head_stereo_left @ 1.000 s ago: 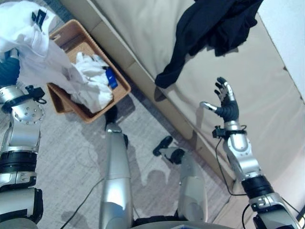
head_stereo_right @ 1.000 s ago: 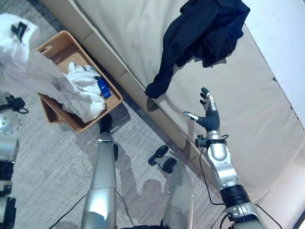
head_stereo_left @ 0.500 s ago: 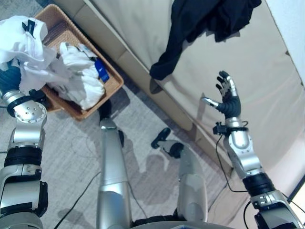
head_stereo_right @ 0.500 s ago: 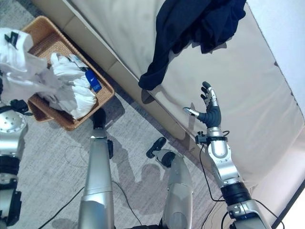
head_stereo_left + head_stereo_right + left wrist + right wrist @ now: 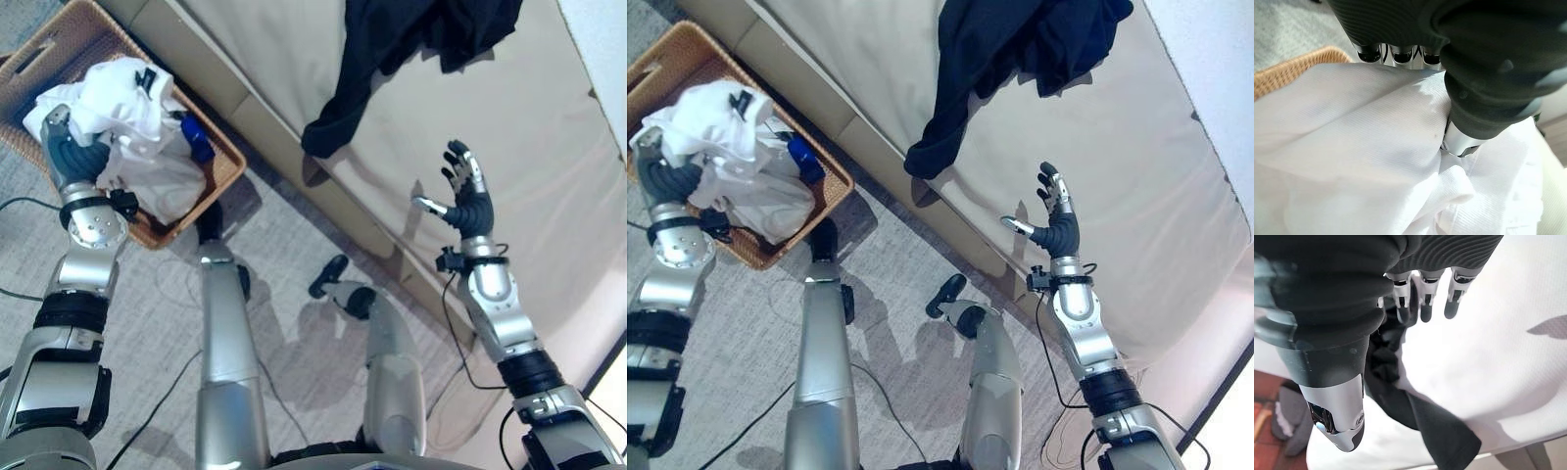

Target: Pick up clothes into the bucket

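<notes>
Over the wicker basket (image 5: 230, 168), left hand (image 5: 71, 152) grips white clothes (image 5: 127, 108) — best released fully inside; right hand (image 5: 464, 201) spread, empty.

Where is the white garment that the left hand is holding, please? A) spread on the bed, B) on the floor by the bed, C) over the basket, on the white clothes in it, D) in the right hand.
C: the left hand grips the white garment over the wicker basket, while the open right hand holds nothing above the bed.
</notes>
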Tool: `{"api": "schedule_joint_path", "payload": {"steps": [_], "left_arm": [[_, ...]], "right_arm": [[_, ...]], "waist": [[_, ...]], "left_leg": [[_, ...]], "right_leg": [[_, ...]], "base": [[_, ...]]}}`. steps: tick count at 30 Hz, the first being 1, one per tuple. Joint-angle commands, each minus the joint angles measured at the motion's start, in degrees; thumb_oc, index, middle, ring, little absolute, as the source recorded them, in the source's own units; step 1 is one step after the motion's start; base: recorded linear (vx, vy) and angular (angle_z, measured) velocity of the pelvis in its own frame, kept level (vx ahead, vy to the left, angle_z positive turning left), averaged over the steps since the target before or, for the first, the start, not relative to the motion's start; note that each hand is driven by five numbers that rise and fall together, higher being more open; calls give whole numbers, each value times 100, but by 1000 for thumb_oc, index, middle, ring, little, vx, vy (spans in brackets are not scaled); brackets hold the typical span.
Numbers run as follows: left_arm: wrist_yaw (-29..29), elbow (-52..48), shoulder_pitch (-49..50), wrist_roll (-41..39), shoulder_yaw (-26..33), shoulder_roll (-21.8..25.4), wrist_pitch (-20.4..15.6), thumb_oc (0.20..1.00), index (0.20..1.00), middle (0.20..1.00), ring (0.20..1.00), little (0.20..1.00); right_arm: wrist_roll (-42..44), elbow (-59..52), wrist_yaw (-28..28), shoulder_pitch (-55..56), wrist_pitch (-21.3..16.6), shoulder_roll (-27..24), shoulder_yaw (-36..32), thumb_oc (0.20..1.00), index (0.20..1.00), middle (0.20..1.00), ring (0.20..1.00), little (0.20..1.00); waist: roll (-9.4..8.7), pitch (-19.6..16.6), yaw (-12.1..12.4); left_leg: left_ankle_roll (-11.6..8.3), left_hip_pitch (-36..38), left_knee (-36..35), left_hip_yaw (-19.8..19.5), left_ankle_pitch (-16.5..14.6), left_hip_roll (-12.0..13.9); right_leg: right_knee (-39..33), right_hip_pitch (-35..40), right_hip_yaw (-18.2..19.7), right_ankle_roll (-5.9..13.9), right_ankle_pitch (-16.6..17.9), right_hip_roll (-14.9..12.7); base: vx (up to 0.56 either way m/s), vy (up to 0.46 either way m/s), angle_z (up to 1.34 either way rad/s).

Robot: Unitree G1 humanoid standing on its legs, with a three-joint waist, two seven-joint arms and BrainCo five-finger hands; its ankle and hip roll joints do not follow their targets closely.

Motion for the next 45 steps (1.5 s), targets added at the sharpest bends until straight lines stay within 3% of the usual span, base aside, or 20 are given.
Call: {"api": "schedule_joint_path", "payload": {"steps": [1,9,12,19,20,21,31,35,42,45], "left_arm": [[-297,57,-311,183,-95,109,77,200,200,200,200,200],[-142,251,-473,433,-58,132,223,200,200,200,200,200],[54,657,-630,534,-10,170,450,200,200,200,200,200],[82,829,-800,222,63,118,474,200,200,200,200,200],[108,847,-798,186,86,97,471,693,693,693,693,693],[109,850,-799,183,87,98,468,1000,1000,1000,1000,1000],[169,1016,-824,-270,270,-37,488,1000,1000,1000,1000,1000],[362,441,-639,-1287,623,-581,35,1000,1000,1000,1000,1000],[627,-1135,52,-1818,861,-1512,-579,1000,1000,1000,1000,1000],[707,-1565,192,-1775,859,-1701,-632,1000,1000,1000,1000,1000]], "right_arm": [[-29,-325,71,25,-109,-183,-470,1000,1000,1000,1000,1000],[-30,-432,145,101,-99,-193,-555,1000,1000,1000,1000,1000],[-37,-456,161,150,-92,-187,-531,1000,1000,1000,1000,1000],[-20,-536,164,192,-66,-179,-505,1000,1000,1000,1000,1000],[-7,-529,168,187,-66,-172,-492,1000,1000,1000,1000,1000],[-5,-527,169,185,-66,-173,-490,1000,1000,1000,1000,1000],[45,-538,174,244,-40,-137,-453,1000,1000,1000,1000,1000],[30,-468,70,245,16,-36,-381,1000,1000,1000,1000,1000],[-40,-280,-133,272,69,31,-462,1000,1000,1000,1000,1000],[-120,-283,-185,295,87,7,-480,1000,1000,1000,1000,1000]], "waist": [[-112,-117,135],[-153,-231,101],[-192,-278,73],[-245,-325,52],[-255,-328,49],[-254,-328,47],[-269,-387,29],[-245,-403,95],[-157,-373,281],[-141,-342,340]], "left_leg": [[151,177,363,259,-613,207],[147,159,287,242,-596,237],[148,158,279,229,-601,257],[152,188,244,239,-600,294],[152,184,242,244,-595,295],[152,184,241,245,-595,295],[160,274,183,279,-589,304],[163,486,57,303,-567,307],[146,1056,-404,455,-442,277],[136,1311,-585,512,-374,282]], "right_leg": [[-115,-320,531,501,584,-130],[-196,-319,515,510,596,-86],[-230,-306,512,510,600,-55],[-257,-294,500,526,645,-20],[-264,-289,499,526,652,-17],[-265,-289,499,526,653,-16],[-341,-210,482,539,698,30],[-417,-48,445,565,753,42],[-777,408,428,585,905,59],[-914,596,438,586,967,73]], "base": [[0,0,0],[0,0,0],[0,0,0],[-1,-2,-2],[0,-10,-5],[1,-9,-4],[0,0,0],[0,0,0],[-12,-4,1],[-11,-7,2]]}}
